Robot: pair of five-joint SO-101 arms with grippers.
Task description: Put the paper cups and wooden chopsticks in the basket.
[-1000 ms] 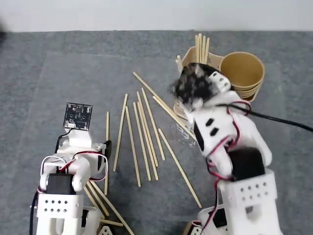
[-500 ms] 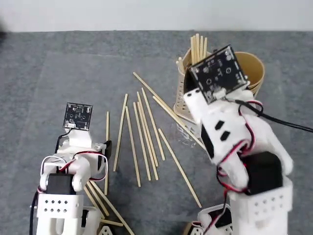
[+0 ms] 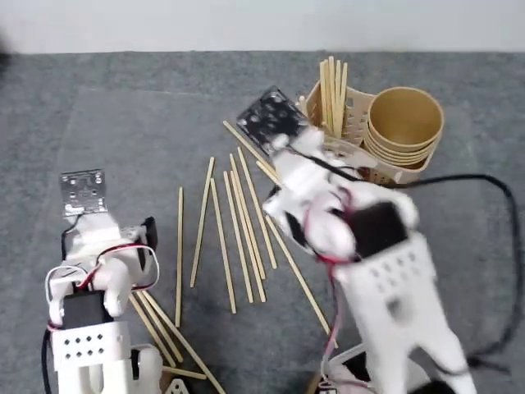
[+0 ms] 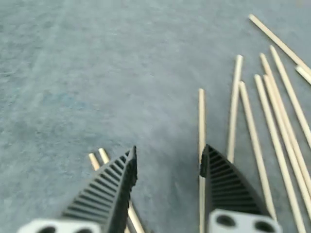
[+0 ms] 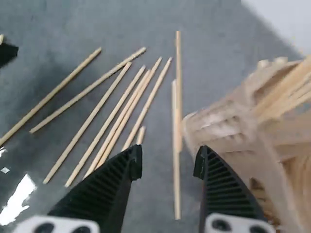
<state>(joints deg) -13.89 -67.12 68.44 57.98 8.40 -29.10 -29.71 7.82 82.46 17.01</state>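
The right end effector (image 5: pixel 169 149) is held spread, with wooden chopsticks (image 5: pixel 146 104) scattered just ahead and the basket (image 5: pixel 228 126) alongside; the left end effector (image 4: pixel 169 150) is likewise spread.

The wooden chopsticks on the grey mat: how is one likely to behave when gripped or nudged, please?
The chopsticks look thin, straight and rigid, so one should probably lift without bending and feel light. Nudged sideways, it may roll or slide on the mat. Gripped near an end, such a long stick would likely tilt.
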